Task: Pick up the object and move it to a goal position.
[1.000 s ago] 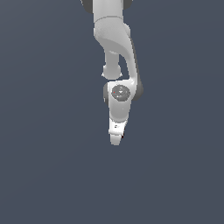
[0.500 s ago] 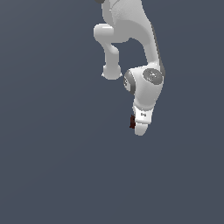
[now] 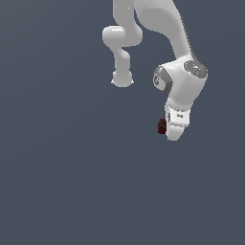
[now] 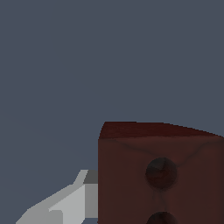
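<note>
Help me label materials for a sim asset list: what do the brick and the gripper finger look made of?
Brick: looks like matte foam or fired clay, flat dark reddish-brown with no gloss and two round recessed spots. Gripper finger: pale grey, smooth, like plastic or painted metal; the flat-shaded render leaves that open.

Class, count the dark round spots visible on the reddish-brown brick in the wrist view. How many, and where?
2. Both sit on the brick's facing side: one full spot, and a second spot cut off by the picture's edge. More may be hidden.
</note>
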